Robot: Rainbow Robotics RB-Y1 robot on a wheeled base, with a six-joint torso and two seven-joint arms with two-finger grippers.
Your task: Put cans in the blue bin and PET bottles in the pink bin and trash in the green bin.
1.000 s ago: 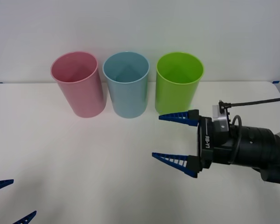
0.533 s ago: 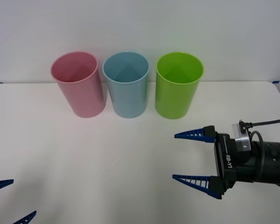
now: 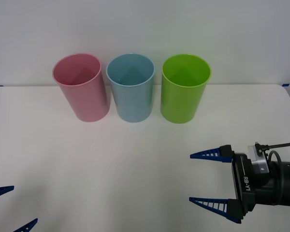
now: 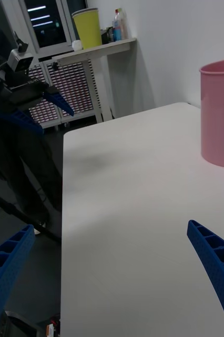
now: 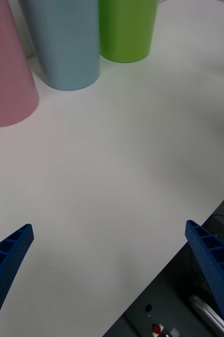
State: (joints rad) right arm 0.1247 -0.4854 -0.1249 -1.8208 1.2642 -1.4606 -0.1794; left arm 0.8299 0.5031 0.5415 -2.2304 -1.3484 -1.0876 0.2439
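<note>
Right claw [image 3: 210,181]: we see it low over the right front of the white desk [image 3: 111,164], its two blue ribbed fingers spread wide apart and pointing toward the robot's left, with nothing between them and nothing touched. It sits well apart from the bins, nearer the robot than the green one.

Left claw [image 3: 12,209]: at the left front corner of the desk, only two blue fingertips in the front view. In the left wrist view the two fingers stand at opposite corners, wide open, holding nothing, with bare desk between them.

Bin count: three, one of each colour, all upright in a row along the far edge of the desk against the white wall.
- one pink round plastic cup-shaped bin [image 3: 82,89], tapering to its base, leftmost
- one light blue round plastic cup-shaped bin [image 3: 131,89], middle, just beside the pink one
- one lime green round plastic cup-shaped bin [image 3: 183,89], rightmost, just beside the blue one

We cannot see the bottom of any bin from the front; the visible inner walls look plain.
</note>
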